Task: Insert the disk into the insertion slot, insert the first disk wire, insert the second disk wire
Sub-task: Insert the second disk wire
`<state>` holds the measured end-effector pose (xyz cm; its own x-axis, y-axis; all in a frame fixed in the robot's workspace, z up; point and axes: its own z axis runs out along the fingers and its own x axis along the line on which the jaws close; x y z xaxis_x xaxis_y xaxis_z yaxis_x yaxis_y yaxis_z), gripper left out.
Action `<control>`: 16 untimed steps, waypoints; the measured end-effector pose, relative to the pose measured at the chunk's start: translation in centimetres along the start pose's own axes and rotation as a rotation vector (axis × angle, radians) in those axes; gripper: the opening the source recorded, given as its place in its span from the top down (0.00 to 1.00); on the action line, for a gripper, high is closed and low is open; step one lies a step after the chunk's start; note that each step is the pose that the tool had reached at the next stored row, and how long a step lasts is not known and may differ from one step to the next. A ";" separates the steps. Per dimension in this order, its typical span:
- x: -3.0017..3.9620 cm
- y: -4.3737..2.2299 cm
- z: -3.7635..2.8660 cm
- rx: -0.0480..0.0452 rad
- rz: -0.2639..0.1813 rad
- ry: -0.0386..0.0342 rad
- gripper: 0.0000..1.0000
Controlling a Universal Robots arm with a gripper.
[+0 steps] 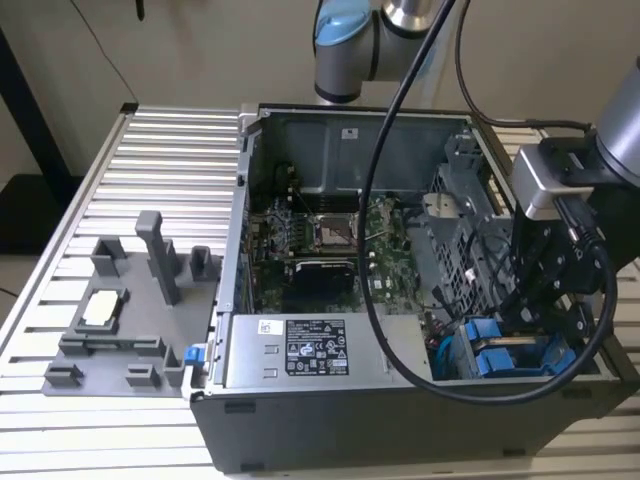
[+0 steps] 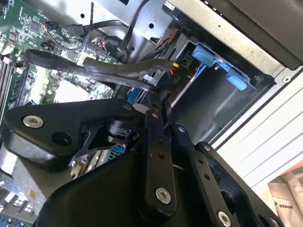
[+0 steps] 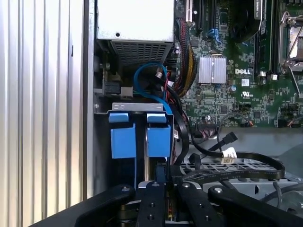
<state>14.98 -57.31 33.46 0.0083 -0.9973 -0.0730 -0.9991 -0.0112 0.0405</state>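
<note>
My hand (image 1: 540, 300), fingers narrowed on a black disk wire (image 2: 161, 90), hangs just above the blue-framed disk (image 1: 515, 355) seated in its slot at the computer case's (image 1: 300, 420) near right corner.

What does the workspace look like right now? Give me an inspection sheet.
Surface: ribbed metal table.
Job's things: disk in its blue carrier sits in the drive bay at the open computer case's corner, on the exterior view's right.
Clutter: grey fixture tray beside the case, on the exterior view's left.
Grippers: gripper down at the bay, right over the disk, at a black connector.
Cables: black cable draped across the motherboard; blue cable looped by the power supply.
Surroundings: pale wall behind the table.
</note>
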 end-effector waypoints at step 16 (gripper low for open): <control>0.01 -0.40 -2.44 -0.0377 0.017 -0.0019 0.76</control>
<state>15.48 -57.48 35.88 -0.0087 -0.9972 -0.0739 -0.9969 0.0028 0.0792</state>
